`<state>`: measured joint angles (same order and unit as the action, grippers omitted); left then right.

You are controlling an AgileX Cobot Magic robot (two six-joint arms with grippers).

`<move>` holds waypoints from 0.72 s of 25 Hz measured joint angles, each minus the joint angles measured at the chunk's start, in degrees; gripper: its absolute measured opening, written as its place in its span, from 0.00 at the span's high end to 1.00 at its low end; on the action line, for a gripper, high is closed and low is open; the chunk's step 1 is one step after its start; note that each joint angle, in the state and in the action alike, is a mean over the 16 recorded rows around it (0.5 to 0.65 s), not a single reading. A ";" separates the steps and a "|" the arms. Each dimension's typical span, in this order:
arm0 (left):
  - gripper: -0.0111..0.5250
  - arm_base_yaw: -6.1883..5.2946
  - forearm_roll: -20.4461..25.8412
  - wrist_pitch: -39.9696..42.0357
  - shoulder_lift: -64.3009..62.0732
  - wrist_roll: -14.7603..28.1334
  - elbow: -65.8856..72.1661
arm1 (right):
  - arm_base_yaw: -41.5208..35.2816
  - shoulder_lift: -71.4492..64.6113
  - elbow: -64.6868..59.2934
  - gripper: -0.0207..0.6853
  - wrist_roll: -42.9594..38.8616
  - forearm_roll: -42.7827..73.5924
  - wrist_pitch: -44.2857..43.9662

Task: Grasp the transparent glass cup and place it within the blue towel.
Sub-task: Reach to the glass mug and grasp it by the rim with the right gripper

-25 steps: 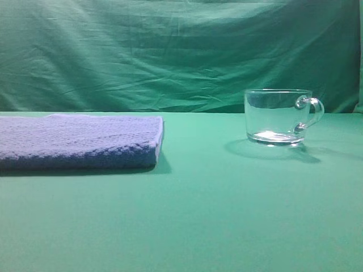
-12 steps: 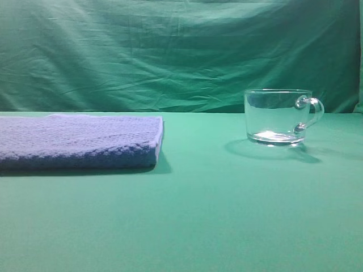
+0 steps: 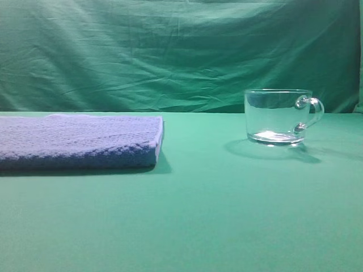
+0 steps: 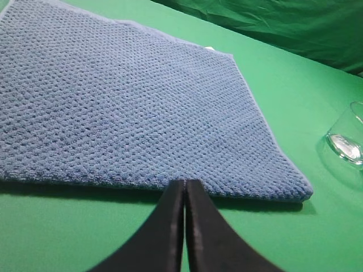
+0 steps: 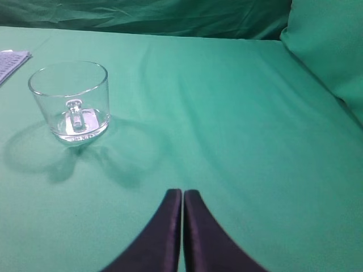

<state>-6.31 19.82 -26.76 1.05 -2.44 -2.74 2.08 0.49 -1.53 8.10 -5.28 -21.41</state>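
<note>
The transparent glass cup stood upright on the green surface, empty, handle to the right in the high view & facing the right wrist cam. It sat well apart from the blue towel, which lay flat & folded on the left side, paler edge toward the cup. Nothing on the towel yet, so the task looked not yet begun.

Right tool: fingers pressed together, no gap, holding nothing; it hung back from the cup w/ bare surface between. Likely a rest pose, since closed jaws can't take the cup; they'd need to spread wide first, the cup being broad. Left tool: also closed tight, empty, its tips over the towel's near edge. Neither tool showed in the high view.

The cup's spot on the right prob. makes it the right arm's job; the handle pointing at that arm offers a small loop, though rim or wall may grip better.

Around: green cloth backdrop, wrinkled, behind everything; a green draped mass at far right in the right wrist view. Nothing lay between cup & towel, path looked free. Main risk I'd guess: slick glass slipping.
</note>
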 joint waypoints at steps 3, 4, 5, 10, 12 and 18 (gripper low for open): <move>0.98 0.00 0.00 0.00 0.00 0.00 0.00 | 0.00 0.00 -0.01 0.97 0.00 -0.17 1.51; 0.98 0.00 0.00 0.00 0.00 0.00 0.00 | 0.00 0.00 -0.02 0.97 0.00 -0.35 2.39; 0.98 0.00 0.00 0.00 0.00 0.00 0.00 | 0.00 0.00 -0.02 0.97 -0.01 -0.58 3.48; 0.98 0.00 0.00 0.00 0.00 0.00 0.00 | 0.06 0.00 0.16 0.97 -0.93 -2.35 9.77; 0.98 0.00 0.00 0.00 0.00 0.00 0.00 | 0.22 -0.07 0.68 0.97 -1.47 -3.15 12.00; 0.98 0.00 0.00 0.00 0.00 0.00 0.00 | 1.01 -3.17 4.42 0.97 -3.09 -5.58 15.44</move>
<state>-6.31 19.82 -26.76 1.05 -2.44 -2.74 3.09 -2.68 2.89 5.01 -10.86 -5.97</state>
